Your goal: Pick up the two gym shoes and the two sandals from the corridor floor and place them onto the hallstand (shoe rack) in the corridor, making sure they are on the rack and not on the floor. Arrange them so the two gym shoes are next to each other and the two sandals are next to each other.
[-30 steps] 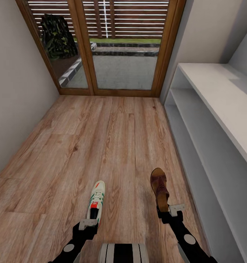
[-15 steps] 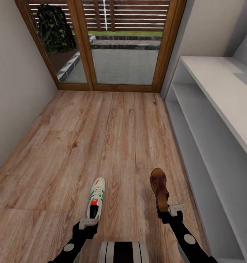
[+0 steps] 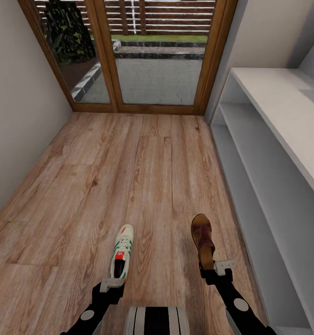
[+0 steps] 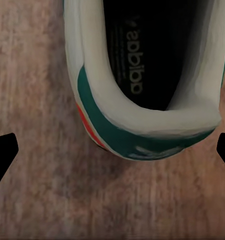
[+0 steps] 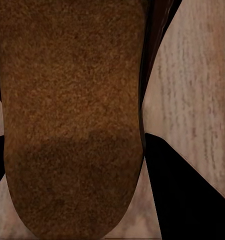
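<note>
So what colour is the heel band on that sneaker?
Teal green on the gym shoe, clearest in the left wrist view.

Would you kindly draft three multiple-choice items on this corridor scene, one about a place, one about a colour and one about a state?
1. Where is the pale-grey shoe rack in the head view?
A. along the right wall
B. along the left wall
C. in front of the glass door

2. What colour is the stripe on the gym shoe at the left gripper?
A. blue
B. green
C. black

3. What does the right gripper have at its fingers?
A. nothing
B. a gym shoe
C. a brown sandal

Answers: 1 A, its shelves run down the right side. 2 B, green bands cross the white upper. 3 C, the sandal's heel sits between the fingers.
</note>
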### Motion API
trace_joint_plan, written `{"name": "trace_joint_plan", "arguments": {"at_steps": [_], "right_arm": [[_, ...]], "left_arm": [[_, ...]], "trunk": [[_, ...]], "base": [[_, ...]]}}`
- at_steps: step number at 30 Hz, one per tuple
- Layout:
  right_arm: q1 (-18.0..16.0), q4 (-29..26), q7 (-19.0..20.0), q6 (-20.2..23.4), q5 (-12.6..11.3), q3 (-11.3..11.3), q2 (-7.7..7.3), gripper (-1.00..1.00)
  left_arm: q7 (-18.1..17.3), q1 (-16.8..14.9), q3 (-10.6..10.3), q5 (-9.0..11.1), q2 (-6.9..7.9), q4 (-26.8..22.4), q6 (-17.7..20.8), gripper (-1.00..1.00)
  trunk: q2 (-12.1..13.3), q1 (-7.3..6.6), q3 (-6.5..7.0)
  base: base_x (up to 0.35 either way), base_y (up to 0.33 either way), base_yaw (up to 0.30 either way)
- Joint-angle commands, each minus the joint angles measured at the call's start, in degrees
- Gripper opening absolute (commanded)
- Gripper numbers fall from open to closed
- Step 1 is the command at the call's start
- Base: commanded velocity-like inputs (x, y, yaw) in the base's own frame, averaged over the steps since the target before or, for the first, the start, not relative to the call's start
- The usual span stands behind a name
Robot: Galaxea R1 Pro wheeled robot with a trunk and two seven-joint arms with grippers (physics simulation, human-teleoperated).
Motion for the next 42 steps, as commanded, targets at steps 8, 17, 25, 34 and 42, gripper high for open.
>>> {"name": "trace_joint_plan", "arguments": {"at_steps": [8, 17, 25, 34, 42], "right_arm": [[0.0, 0.0, -0.1, -0.1, -0.2, 0.3, -0.05, -1.0], [0.0, 0.0, -0.1, -0.1, -0.2, 0.3, -0.05, -1.0], [0.0, 0.0, -0.1, -0.1, -0.2, 0.3, -0.05, -1.0], [0.0, 0.0, -0.1, -0.1, -0.2, 0.3, -0.05, -1.0], [0.0, 0.0, -0.1, -0.1, -0.2, 0.3, -0.05, -1.0]], "left_arm": [[0.0, -0.1, 0.5, -0.6, -0.05, 0.0, -0.3, 1.0], [0.0, 0.0, 0.5, -0.6, -0.01, 0.0, -0.3, 1.0], [0.0, 0.0, 0.5, -0.6, -0.02, 0.2, -1.6, 1.0], [0.0, -0.1, 0.4, -0.7, -0.03, 0.6, -2.5, 1.0], [0.0, -0.1, 0.5, -0.7, 0.0, 0.7, -2.5, 1.0]], "trunk": [[-0.1, 0.14, -1.37], [-0.1, 0.14, -1.37], [-0.1, 0.14, -1.37], [-0.1, 0.14, -1.37], [-0.1, 0.14, -1.37]], "base": [[0.0, 0.0, 0.0], [0.003, 0.0, 0.0], [0.072, 0.0, 0.0], [0.056, 0.0, 0.0], [0.007, 0.0, 0.0]]}}
